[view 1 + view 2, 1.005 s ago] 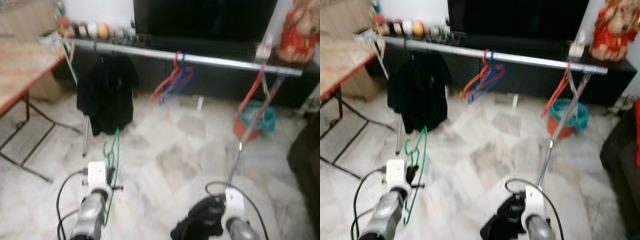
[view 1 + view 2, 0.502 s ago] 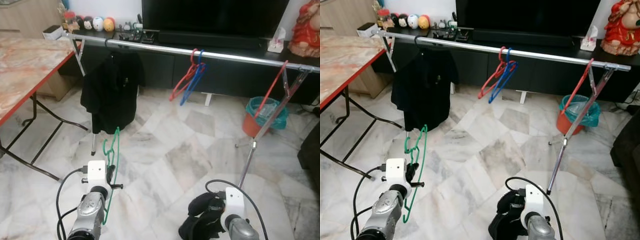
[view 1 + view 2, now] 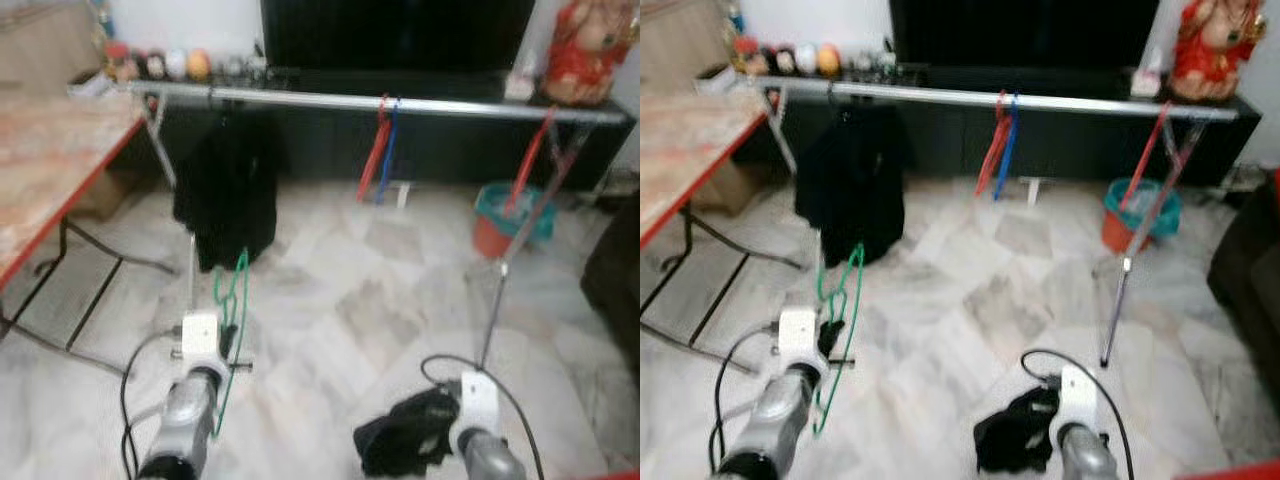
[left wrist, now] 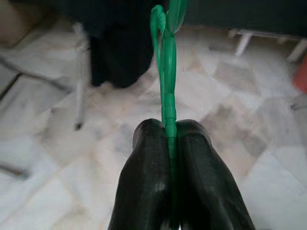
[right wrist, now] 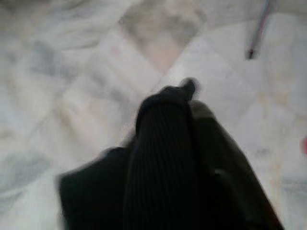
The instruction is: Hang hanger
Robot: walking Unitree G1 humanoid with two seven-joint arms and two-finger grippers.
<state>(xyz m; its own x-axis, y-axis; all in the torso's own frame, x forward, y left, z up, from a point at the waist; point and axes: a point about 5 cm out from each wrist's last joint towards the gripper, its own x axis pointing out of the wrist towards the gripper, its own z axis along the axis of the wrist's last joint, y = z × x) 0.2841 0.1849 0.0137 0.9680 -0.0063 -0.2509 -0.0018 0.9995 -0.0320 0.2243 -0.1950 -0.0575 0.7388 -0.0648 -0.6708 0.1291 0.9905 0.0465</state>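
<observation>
A green hanger (image 3: 232, 296) stands upright in my left gripper (image 4: 170, 128), whose two black fingers are shut on its thin wire. That gripper (image 3: 228, 338) is low at the front left, well short of the silver rail (image 3: 400, 103). The rail runs across the room at the back. On it hang a black shirt (image 3: 231, 190), a red and a blue hanger (image 3: 380, 148) and a further red hanger (image 3: 527, 160) by the right end. My right gripper (image 3: 440, 432) is low at the front right, shut on a bunched black garment (image 5: 165, 158) that covers its fingers.
A marble-topped table (image 3: 45, 165) with red edge and black legs stands at the left. An orange and teal bin (image 3: 505, 215) sits behind the rail's right leg (image 3: 497, 290). A dark TV unit and a red statue (image 3: 580, 50) lie beyond the rail. Pale marble floor (image 3: 350, 280) lies between.
The whole picture has shifted and blurred, so the camera moved; the rail now looks more square-on. Both grippers keep their hold.
</observation>
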